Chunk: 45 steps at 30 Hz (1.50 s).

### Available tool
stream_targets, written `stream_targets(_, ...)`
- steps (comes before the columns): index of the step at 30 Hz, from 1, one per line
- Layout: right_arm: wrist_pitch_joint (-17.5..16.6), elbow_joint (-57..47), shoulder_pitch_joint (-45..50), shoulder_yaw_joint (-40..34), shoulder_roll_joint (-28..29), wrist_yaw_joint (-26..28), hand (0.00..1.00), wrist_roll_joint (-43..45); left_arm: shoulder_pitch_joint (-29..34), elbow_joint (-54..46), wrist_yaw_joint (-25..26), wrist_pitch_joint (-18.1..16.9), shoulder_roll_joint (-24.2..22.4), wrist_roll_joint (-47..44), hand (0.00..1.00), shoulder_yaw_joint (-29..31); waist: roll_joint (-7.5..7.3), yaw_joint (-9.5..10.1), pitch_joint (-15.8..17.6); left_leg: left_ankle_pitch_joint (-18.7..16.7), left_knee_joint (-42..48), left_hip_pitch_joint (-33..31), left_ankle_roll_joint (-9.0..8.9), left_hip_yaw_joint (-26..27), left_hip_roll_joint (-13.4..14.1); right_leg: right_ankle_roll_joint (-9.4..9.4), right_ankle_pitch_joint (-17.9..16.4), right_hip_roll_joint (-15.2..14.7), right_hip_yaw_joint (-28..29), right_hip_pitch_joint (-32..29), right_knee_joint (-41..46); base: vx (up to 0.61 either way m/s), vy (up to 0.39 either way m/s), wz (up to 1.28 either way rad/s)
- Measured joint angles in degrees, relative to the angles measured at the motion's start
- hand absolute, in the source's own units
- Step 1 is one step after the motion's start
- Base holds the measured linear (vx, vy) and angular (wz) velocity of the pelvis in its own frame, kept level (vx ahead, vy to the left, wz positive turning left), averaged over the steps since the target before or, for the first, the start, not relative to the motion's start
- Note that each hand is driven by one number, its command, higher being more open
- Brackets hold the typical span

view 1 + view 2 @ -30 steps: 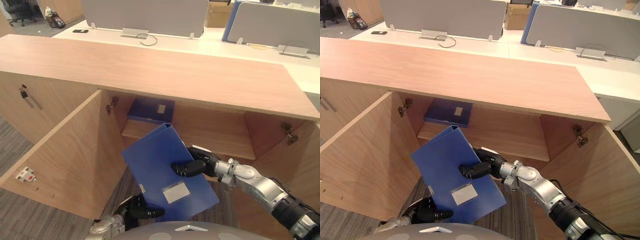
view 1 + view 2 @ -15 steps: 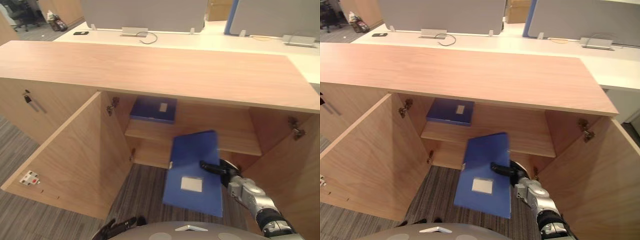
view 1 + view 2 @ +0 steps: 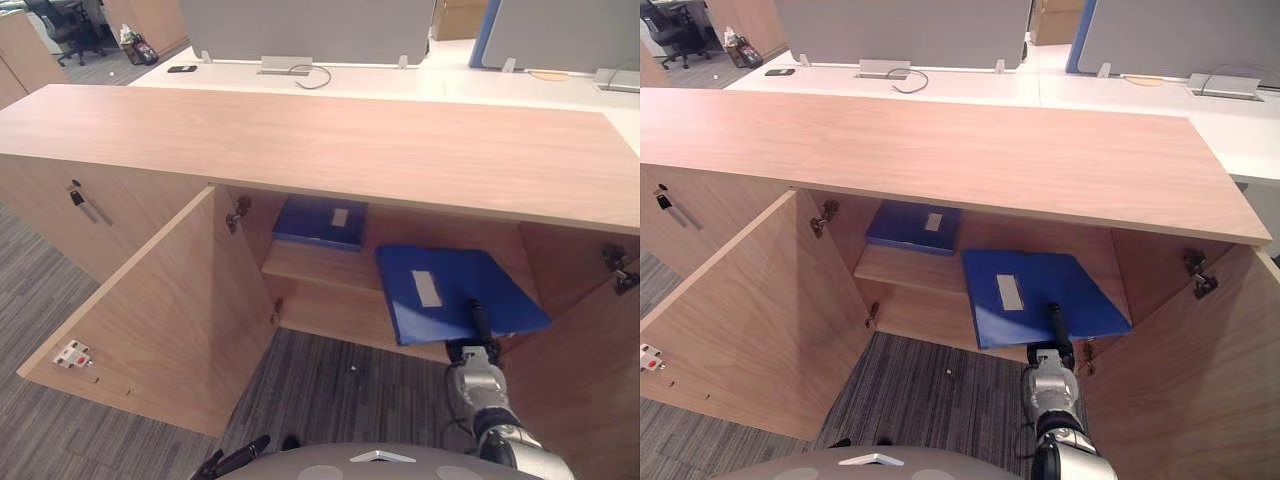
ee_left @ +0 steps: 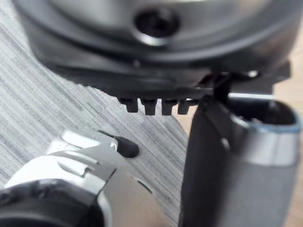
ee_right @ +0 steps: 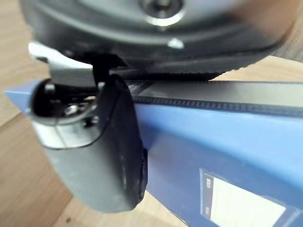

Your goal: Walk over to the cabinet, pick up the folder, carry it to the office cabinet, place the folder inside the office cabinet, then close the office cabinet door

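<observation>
Left eye view, lower right of the frame: my right hand pinches the near edge of the blue flat folder with a white label, thumb pressed on its top face. The fingers below it are hidden. Right wrist view confirms this: the thumb is curled onto the blue cover, close to the label.

Position of the folder: flat, label up, in the right half of the light wooden office cabinet. Its far part lies over the wooden inner shelf. Its near corner sticks out past the shelf's front edge, toward the bottom of the frame. Cannot tell whether it bears on the board or hangs just above it.

A second blue folder, also labelled, lies flat on the same shelf at centre frame. It is up and to the left of the held one, and the two are near but apart.

Both doors stand open: the left door swung wide across the left of the frame, the right door at the right edge.

My left hand shows at the bottom edge, left of centre, over the grey striped carpet. Its fingers are loose and straight, holding nothing.

Top of frame: a white desk with grey partition screens.
</observation>
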Motion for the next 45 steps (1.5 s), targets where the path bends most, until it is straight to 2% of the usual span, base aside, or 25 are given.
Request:
stream_targets(3, -0.97, 0.44, -3.27, -1.35, 0.26, -1.8, 0.0, 0.25, -0.48, -0.3, 1.33, -0.03, -0.15, 2.04, 1.0, -0.11, 0.29, 0.62, 0.57, -0.53, 0.01, -1.01, 0.3, 1.17, 0.06, -0.01, -0.34, -0.06, 1.21, -1.76, -0.04, -0.02, 0.013, -0.2)
stream_targets(6, -2.06, 2.28, -9.24, -5.55, -0.27, -3.78, 0.0, 1.31, -0.97, -1.5, 2.22, -0.15, -0.22, 2.21, 1.0, -1.31, 0.38, 1.48, 1.44, -1.08, 0.14, -2.21, 0.57, 2.7, -0.2, 0.76, 0.26, -0.49, 2.52, -3.7, -0.14, 0.04, 0.03, -0.24)
stream_targets(8, -3.35, 2.74, -15.57, -9.06, -2.18, -5.53, 0.0, 1.3, -2.14, -2.97, 2.33, -0.22, -0.13, 2.21, 1.0, -3.07, 0.62, 2.52, 3.81, -1.83, 1.09, -3.63, 1.41, 4.02, -0.67, 1.36, 0.94, -1.37, 3.45, -5.49, 0.41, 0.11, 0.056, -0.23)
stream_targets(9, -3.85, 2.7, -18.07, -9.9, -3.12, -6.21, 0.0, 1.28, -3.02, -3.52, 2.39, -0.22, -0.15, 2.19, 1.0, -3.42, 0.59, 2.83, 4.56, -2.72, 4.36, -6.11, 1.48, 4.38, -0.29, 2.15, 1.52, -1.72, 3.37, -6.68, 1.09, 0.06, 0.041, -0.16)
stream_targets(10, -4.06, 2.59, -20.83, -10.62, -4.17, -7.22, 0.0, 1.23, -3.81, -4.33, 2.5, -0.23, -0.37, 2.19, 1.0, -3.81, 1.15, 2.97, 4.98, -4.87, 8.97, -9.56, 1.69, 4.76, 0.58, 3.04, 2.08, -1.71, 2.36, -8.98, 2.68, 0.03, 0.041, -0.19)
stream_targets(11, -4.37, 1.57, -23.8, -11.46, -5.18, -8.66, 0.0, 1.19, -4.64, -5.54, 2.72, -0.26, -0.57, 2.17, 1.0, -4.48, 2.0, 3.98, 5.68, -8.14, 15.81, -13.5, 1.97, 5.62, 2.43, 3.34, 2.26, -1.61, 0.16, -11.85, 5.97, 0.01, 0.03, -0.26)
stream_targets(13, -4.28, -0.3, -26.35, -11.89, -6.25, -9.72, 0.0, 1.1, -5.02, -7.53, 2.78, -0.46, -1.17, 2.11, 1.0, -4.58, 3.36, 4.75, 7.19, -12.08, 25.3, -16.78, 2.29, 5.96, 4.93, 2.39, 1.65, -1.11, -2.46, -13.47, 10.97, 0.0, 0.027, -0.21)
stream_targets(14, -4.3, -2.59, -27.79, -11.76, -6.79, -10.63, 0.0, 1.06, -5.6, -8.41, 2.85, -0.73, -1.33, 2.07, 1.0, -4.63, 4.21, 4.74, 8.6, -14.0, 32.32, -18.87, 3.15, 5.97, 6.49, 0.96, 0.06, -1.43, -4.38, -14.29, 16.11, 0.01, 0.081, 0.03)
stream_targets(15, -4.33, -3.62, -29.0, -11.39, -7.43, -10.99, 0.0, 1.06, -6.3, -8.56, 3.05, -0.97, -1.13, 2.09, 1.0, -4.79, 4.03, 4.7, 9.17, -14.77, 35.57, -20.13, 4.1, 5.97, 6.67, 0.43, -1.74, -2.63, -5.62, -15.99, 21.07, 0.0, 0.093, 0.22)
stream_targets(17, -4.35, -4.8, -33.38, -10.17, -10.38, -12.17, 0.0, 1.07, -8.72, -8.7, 3.94, -1.28, -0.89, 2.09, 1.0, -5.0, 3.53, 4.06, 10.43, -16.65, 41.37, -23.58, 6.43, 6.08, 6.2, 0.51, -5.33, -6.12, -8.18, -20.38, 31.07, -0.02, 0.1, 0.37)
stream_targets(18, -4.34, -4.8, -36.28, -9.78, -12.33, -12.92, 0.0, 1.07, -9.97, -9.08, 4.2, -1.27, -0.92, 2.08, 1.0, -4.88, 3.34, 4.11, 11.26, -17.8, 44.2, -25.52, 6.6, 6.07, 6.2, 0.38, -6.94, -7.37, -8.65, -22.59, 35.27, -0.03, 0.096, 0.25)
stream_targets(19, -4.34, -4.8, -36.46, -9.78, -12.38, -12.95, 0.0, 1.07, -10.03, -9.11, 4.21, -1.28, -0.92, 2.08, 1.0, -4.87, 3.31, 4.13, 11.32, -17.86, 44.3, -25.61, 6.66, 6.07, 6.2, 0.34, -7.02, -7.42, -8.66, -22.7, 35.43, -0.04, 0.067, 0.23)
stream_targets(22, -4.31, -4.79, -43.35, -7.58, -15.21, -14.7, 0.0, 1.01, -11.14, -9.77, 4.97, -1.23, -1.5, 1.91, 1.0, -2.83, 3.12, 4.17, 12.97, -21.52, 53.84, -31.27, 7.65, 5.49, 6.31, -0.19, -13.0, -11.23, -9.94, -27.86, 47.12, -0.07, 0.05, 0.25)
stream_targets(23, -4.22, -4.79, -44.11, -7.16, -15.21, -15.16, 0.0, 1.0, -11.14, -9.85, 5.21, -1.2, -1.74, 1.9, 1.0, -2.11, 3.13, 4.17, 13.08, -21.98, 55.34, -32.09, 7.91, 5.41, 6.36, -0.33, -13.9, -11.85, -9.92, -28.58, 48.78, -0.05, 0.016, 0.2)
stream_targets(27, -4.16, -4.74, -47.09, -4.86, -14.88, -17.54, 0.0, 1.0, -11.27, -11.65, 6.16, -1.23, -2.7, 1.52, 1.0, 0.5, 3.7, 4.45, 13.53, -25.25, 64.09, -37.23, 7.78, 3.62, 7.46, -1.4, -17.93, -13.82, -9.59, -33.3, 59.13, -0.05, 0.02, 0.14)
stream_targets(32, -4.44, -4.67, -48.88, -4.25, -15.08, -18.11, 0.0, 1.02, -12.93, -12.43, 6.34, -1.27, -2.8, -0.6, 1.0, 1.35, 3.53, 4.46, 14.92, -27.38, 70.98, -42.4, 7.99, 2.45, 7.8, -2.37, -19.91, -16.08, -8.11, -39.46, 69.35, -0.09, -0.033, 0.08)
stream_targets(37, -5.11, -4.63, -52.25, -4.38, -15.04, -20.9, 0.0, 1.85, -14.63, -13.79, 6.59, -1.33, -2.89, -0.88, 1.0, 1.26, 3.64, 4.68, 15.74, -28.1, 74.51, -47.7, 7.4, 1.77, 7.41, -2.2, -24.28, -17.44, -7.85, -43.68, 73.48, -0.13, -0.05, 0.15)
stream_targets(41, -8.01, -4.9, -55.44, -6.42, -15.09, -23.33, 0.0, 4.92, -14.74, -14.71, 7.53, -1.26, -3.1, -1.32, 1.0, -0.07, 3.89, 5.1, 16.0, -29.7, 75.06, -51.33, 5.51, 1.02, 6.31, -1.74, -28.63, -18.28, -7.76, -46.5, 74.86, -0.16, -0.043, 0.2)
stream_targets(43, -9.7, -5.8, -56.75, -8.37, -15.18, -25.02, 0.0, 5.96, -14.4, -14.67, 8.22, -0.8, -3.19, -2.59, 1.0, -1.29, 4.09, 5.59, 16.19, -30.49, 76.44, -54.08, 5.25, 1.21, 6.18, -1.73, -31.33, -19.01, -7.59, -48.89, 76.33, -0.2, -0.032, 0.11)
stream_targets(45, -10.29, -7.35, -56.78, -9.59, -15.27, -26.79, 0.0, 5.77, -13.69, -14.51, 8.75, 0.03, -3.32, -2.6, 1.0, -2.31, 4.5, 5.73, 17.25, -30.71, 77.68, -55.44, 5.17, 1.19, 5.93, -1.95, -31.75, -19.86, -7.13, -50.4, 78.4, -0.19, -0.011, 0.1)
